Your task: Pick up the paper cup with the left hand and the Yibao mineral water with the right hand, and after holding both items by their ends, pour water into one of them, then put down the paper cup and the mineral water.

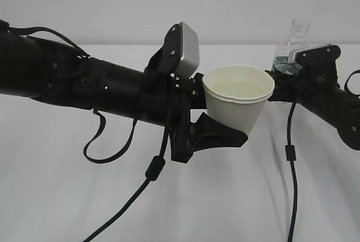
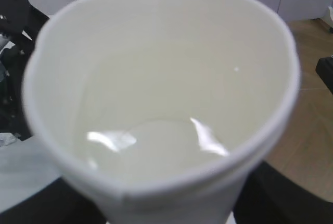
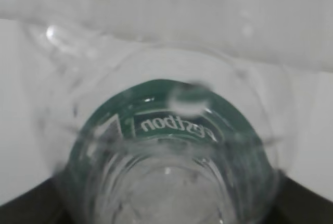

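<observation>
The cream-white paper cup (image 1: 239,101) is held upright off the table, my left gripper (image 1: 218,110) shut on its lower wall, with one black finger (image 1: 219,134) in front. In the left wrist view the paper cup (image 2: 156,94) fills the frame, with clear water glinting at its bottom and the left gripper (image 2: 161,211) dark at both lower corners. The Yibao mineral water (image 1: 293,40) is held upright and uncapped at the back right, with my right gripper (image 1: 291,72) shut on it. In the right wrist view the bottle (image 3: 171,151), with its green label band, sits within the right gripper (image 3: 166,214).
The white table (image 1: 225,197) spreads below both arms. Black cables (image 1: 289,157) hang from each wrist towards the table. A grey camera box (image 1: 185,48) sits on the left wrist, just left of the cup's rim.
</observation>
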Motion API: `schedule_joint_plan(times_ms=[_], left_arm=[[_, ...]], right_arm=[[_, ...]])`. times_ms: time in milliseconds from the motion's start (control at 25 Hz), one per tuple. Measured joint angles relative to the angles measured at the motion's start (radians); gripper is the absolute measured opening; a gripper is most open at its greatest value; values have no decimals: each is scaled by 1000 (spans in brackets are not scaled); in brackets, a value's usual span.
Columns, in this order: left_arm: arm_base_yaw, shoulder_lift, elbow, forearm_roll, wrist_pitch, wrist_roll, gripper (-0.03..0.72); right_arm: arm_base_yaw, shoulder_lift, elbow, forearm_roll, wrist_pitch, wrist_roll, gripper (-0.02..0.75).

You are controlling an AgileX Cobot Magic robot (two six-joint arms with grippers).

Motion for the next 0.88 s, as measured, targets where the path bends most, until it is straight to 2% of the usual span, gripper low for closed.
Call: schedule_joint_plan(times_ms=[880], left_arm=[[0,0,0,0,0,0,445]], right_arm=[[0,144,-29,44,-115,-12,464]])
